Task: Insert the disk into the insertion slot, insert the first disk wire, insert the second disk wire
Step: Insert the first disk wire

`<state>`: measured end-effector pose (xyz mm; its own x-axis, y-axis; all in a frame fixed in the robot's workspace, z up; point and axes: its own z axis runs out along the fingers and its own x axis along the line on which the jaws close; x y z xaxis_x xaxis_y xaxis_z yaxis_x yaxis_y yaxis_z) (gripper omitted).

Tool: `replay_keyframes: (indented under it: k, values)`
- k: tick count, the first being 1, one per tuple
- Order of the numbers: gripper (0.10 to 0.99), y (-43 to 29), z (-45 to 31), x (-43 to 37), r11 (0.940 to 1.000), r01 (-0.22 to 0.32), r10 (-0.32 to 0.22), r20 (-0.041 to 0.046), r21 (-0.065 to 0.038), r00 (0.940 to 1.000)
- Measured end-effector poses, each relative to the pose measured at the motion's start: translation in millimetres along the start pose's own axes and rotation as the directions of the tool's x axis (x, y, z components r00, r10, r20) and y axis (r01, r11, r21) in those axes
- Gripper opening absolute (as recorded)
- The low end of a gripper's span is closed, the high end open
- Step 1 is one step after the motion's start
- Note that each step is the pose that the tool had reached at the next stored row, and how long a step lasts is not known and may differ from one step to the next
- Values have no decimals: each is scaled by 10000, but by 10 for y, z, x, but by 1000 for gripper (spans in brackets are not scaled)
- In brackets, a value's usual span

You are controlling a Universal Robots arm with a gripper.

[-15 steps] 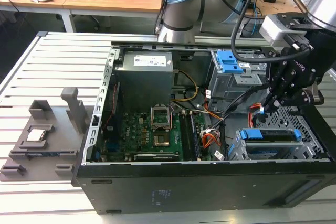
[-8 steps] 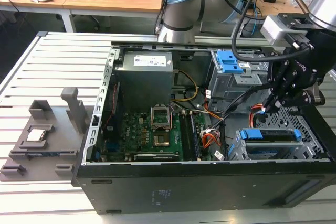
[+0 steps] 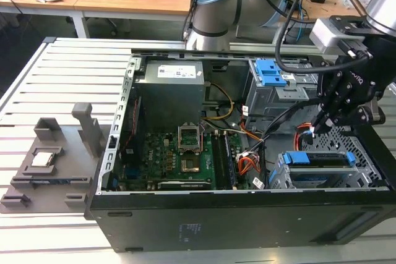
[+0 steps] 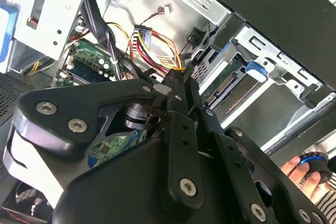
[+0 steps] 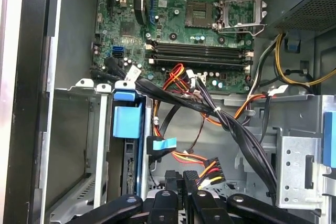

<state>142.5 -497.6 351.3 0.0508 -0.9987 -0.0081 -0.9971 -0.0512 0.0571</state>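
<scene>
Hand [image 3: 317, 129] clenched on power connector [image 5: 209, 171] — disk [image 3: 322, 160] sits in insertion slot [image 3: 277, 176] just below it, lower right of exterior view, w/ long axis across frame.

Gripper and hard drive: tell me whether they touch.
Apart. The first wrist view shows the gripper off to one side of the hard drive, with a wall of the drive cage between them.

Disk [image 3: 318, 160]: blue-framed hard drive, standing on edge inside the insertion slot.
Insertion slot [image 3: 279, 177]: perforated silver cage, in the case's corner at the exterior view's right.
</scene>
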Motion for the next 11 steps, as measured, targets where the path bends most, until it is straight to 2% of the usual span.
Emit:
replay_keyframes:
  k: [11]
  values:
    - [169, -2, -1, 151, 10000, 0, 0, 0, 0, 10000]
